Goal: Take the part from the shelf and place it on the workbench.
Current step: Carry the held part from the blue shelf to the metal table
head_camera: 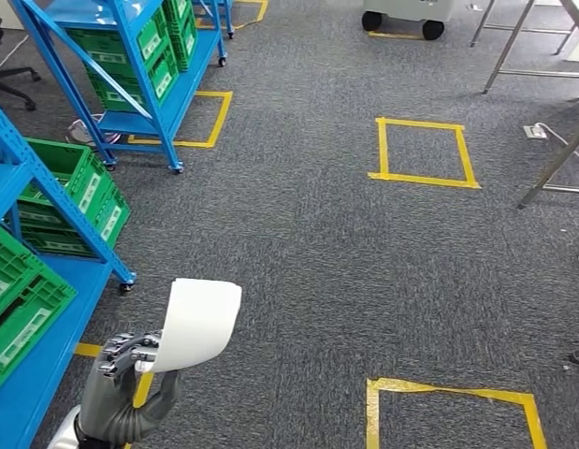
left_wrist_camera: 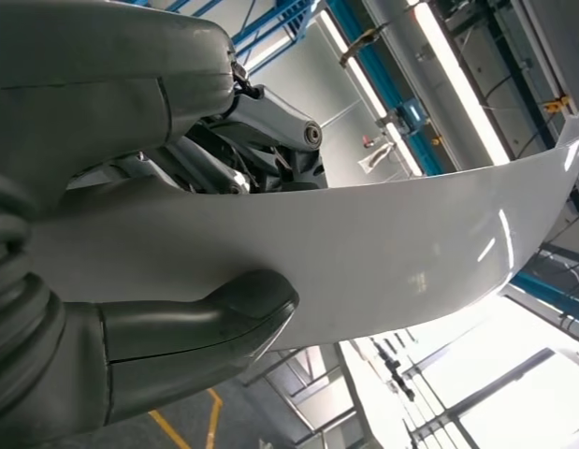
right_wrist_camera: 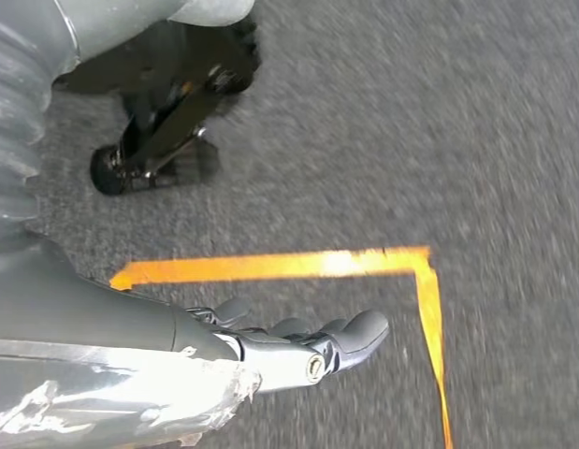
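My left hand [head_camera: 127, 379] grips a thin, curved white part [head_camera: 195, 323] low at the left of the head view, held up over the grey carpet. In the left wrist view the white part [left_wrist_camera: 385, 253] runs across the picture, pinched between the thick grey thumb [left_wrist_camera: 195, 327] and the lighter fingers [left_wrist_camera: 272, 131] above it. My right hand [right_wrist_camera: 300, 341] hangs over the carpet with its fingers stretched out and nothing in them. The workbench cannot be made out for certain.
Blue wheeled shelves [head_camera: 141, 112] with green crates [head_camera: 74, 182] stand along the left. Yellow tape squares [head_camera: 422, 150] mark the carpet ahead and at bottom right [head_camera: 448, 407]. Metal table legs [head_camera: 547, 168] cross the far right, and a wheeled unit [head_camera: 402, 17] is at the top.
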